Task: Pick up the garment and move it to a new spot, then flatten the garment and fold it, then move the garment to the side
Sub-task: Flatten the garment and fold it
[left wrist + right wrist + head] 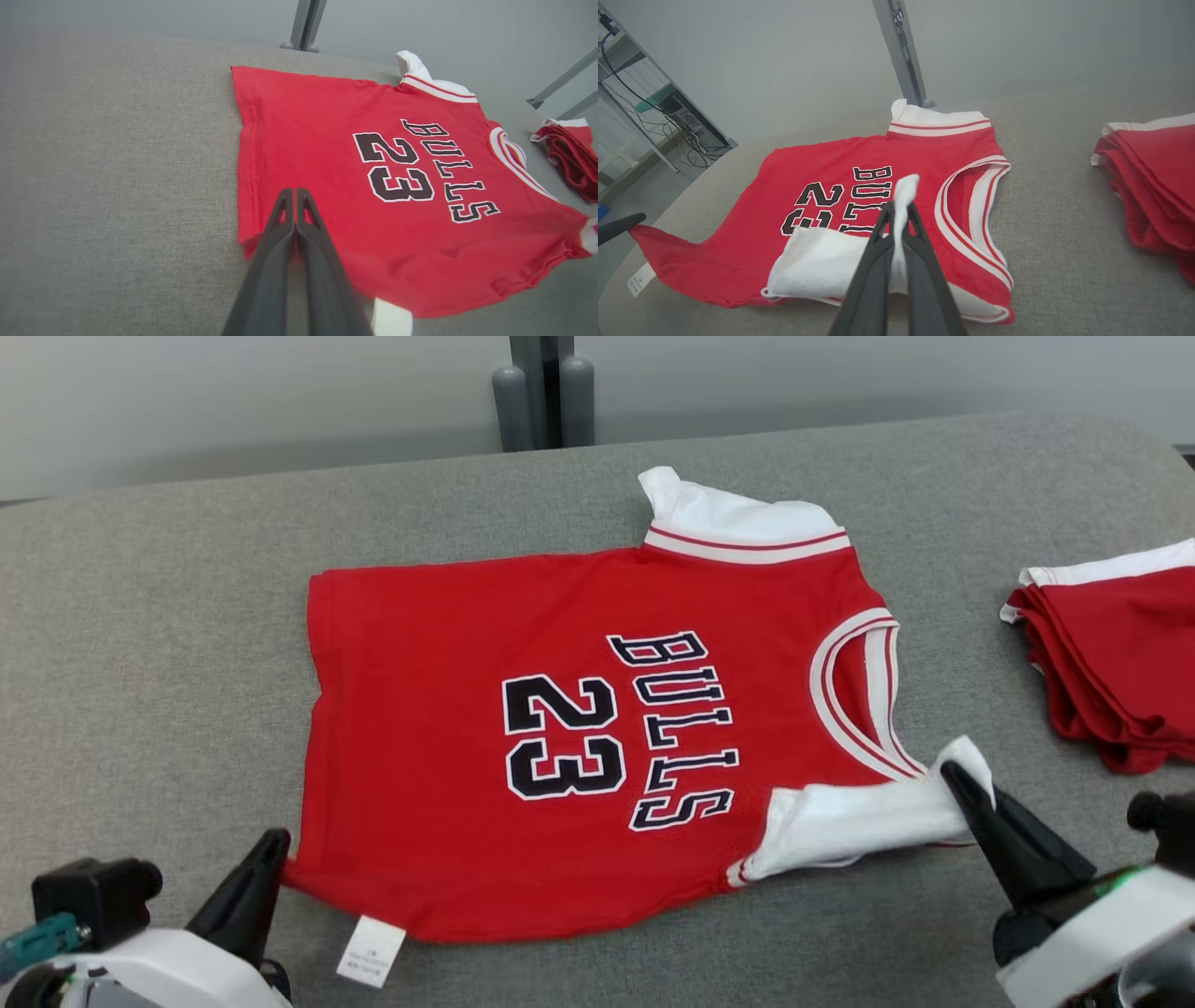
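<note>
The garment (pixel 439 635) is a red jersey with "BULLS 23" in black and white sleeves, lying spread out on the grey padded table (pixel 140 644). My left gripper (pixel 276 847) is at the near left, shut on the jersey's bottom hem corner, which is drawn up slightly toward it. In the left wrist view the closed fingers (pixel 295 192) lie over the red cloth (pixel 317 116). My right gripper (pixel 956 773) is shut on the near white sleeve, lifted and folded over the jersey. The white cloth shows pinched between the closed fingers (pixel 899 210), with the jersey (pixel 822 163) beyond.
A stack of folded red garments (pixel 1120 663) lies at the table's right edge. A grey post (pixel 544 392) stands behind the table's far edge. A white label (pixel 372 950) hangs from the jersey's near hem. Bare grey table surrounds the jersey, widest on the left.
</note>
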Tool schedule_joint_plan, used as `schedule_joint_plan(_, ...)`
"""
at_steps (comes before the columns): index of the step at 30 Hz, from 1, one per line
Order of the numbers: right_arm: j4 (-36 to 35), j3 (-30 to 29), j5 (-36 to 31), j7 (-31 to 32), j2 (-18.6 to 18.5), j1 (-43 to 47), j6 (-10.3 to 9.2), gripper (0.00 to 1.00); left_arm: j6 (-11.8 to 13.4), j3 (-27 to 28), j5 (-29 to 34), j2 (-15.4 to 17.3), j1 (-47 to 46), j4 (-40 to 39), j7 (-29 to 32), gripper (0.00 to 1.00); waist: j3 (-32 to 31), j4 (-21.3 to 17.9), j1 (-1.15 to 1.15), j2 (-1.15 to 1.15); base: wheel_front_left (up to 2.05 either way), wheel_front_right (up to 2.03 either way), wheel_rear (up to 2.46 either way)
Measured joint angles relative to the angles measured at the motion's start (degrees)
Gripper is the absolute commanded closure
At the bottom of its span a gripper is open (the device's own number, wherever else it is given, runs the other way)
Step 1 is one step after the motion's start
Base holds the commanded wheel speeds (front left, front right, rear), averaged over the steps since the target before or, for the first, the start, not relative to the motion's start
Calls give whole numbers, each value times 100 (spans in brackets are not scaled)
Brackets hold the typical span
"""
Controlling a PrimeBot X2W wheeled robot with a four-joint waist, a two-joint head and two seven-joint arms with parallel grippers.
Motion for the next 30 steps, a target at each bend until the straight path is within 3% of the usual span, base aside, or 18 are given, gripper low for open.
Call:
schedule_joint_plan(15,1842,1361,140,-816,-977,-2519,0,100,-489,134,-155,-167,-1388,1172,-102,100,1045,-44,0,0,0,0,0)
schedule_joint_plan(27,3098,2331,642,-1866,-1392,-3439,1,98,-606,-2,-197,-357,-1675,1720,-165,100,1330,57,0,0,0,0,0)
schedule_joint_plan(28,3184,2371,673,-1912,-1405,-3469,0,72,-606,-10,-197,-390,-1679,1750,-194,73,1318,58,0,0,0,0,0)
schedule_joint_plan(29,3260,2410,698,-1980,-1415,-3489,1,45,-619,-24,-197,-408,-1686,1789,-209,35,1305,59,0,0,0,0,0)
schedule_joint_plan(30,3260,2410,698,-1980,-1415,-3489,1,0,-619,-24,-197,-408,-1686,1789,-209,4,1305,59,0,0,0,0,0)
